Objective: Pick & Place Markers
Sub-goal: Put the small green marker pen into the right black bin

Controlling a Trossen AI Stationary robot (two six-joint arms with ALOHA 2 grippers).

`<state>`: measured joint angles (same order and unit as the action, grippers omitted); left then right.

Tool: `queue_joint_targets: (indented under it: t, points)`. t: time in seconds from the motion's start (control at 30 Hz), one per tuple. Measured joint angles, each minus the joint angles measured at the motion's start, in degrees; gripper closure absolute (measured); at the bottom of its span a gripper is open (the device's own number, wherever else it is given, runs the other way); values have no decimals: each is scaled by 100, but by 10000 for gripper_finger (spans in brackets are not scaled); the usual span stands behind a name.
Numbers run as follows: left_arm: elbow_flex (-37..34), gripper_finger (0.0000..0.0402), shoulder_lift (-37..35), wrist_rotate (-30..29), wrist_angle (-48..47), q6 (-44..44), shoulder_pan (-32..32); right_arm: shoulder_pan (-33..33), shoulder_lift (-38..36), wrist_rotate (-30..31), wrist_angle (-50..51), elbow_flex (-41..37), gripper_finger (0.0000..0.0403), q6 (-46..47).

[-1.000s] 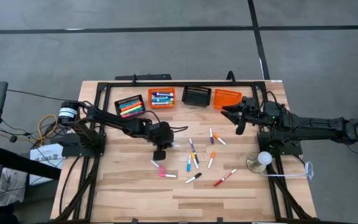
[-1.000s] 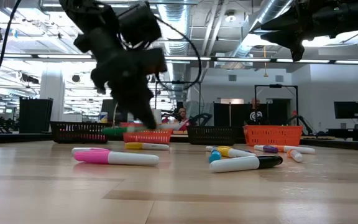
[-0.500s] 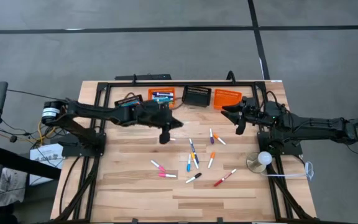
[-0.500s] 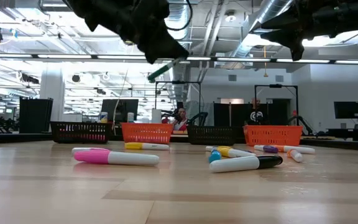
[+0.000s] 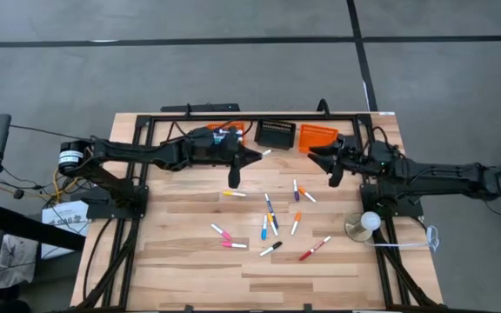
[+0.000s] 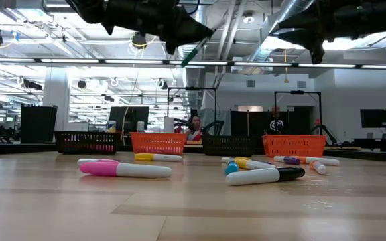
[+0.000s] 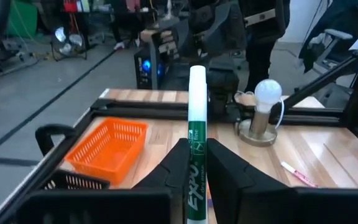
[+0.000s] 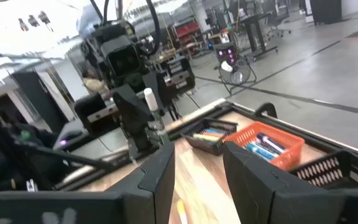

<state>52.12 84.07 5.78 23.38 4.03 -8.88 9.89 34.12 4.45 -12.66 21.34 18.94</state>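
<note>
The left gripper, high over the far baskets, clamps a green marker, while the right gripper hovers at far right, fingers parted.

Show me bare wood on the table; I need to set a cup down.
Free: the near strip below the red marker and pink markers, and the left side near the left arm's base. Crowded: the centre scatter and the far edge with the baskets.
</note>
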Motion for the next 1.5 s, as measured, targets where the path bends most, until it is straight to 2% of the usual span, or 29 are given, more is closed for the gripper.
queue_joint_targets:
  t: [0.17,0.43,0.53,0.87,1.0,1.3,1.5]
  points:
    - [283,358,174,-2,18,30,2,0,633,2,-763,0,258,9]
    - [817,363,554,20,26,212,-88,81,1597,25,-2209,0,181,-159]
    - [910,359,663,40,26,214,-136,168,1838,75,-2588,53,165,-240]
    - [1067,361,717,48,28,216,-166,300,2862,145,-2555,875,161,-848]
    - [1071,357,717,63,31,216,-223,375,3093,-98,-2549,1101,161,-888]
    - [1071,360,717,50,24,216,-242,417,3367,-297,-2532,1386,161,-848]
    - [1071,364,719,82,-18,214,-346,452,3207,-336,-2135,1386,161,-869]
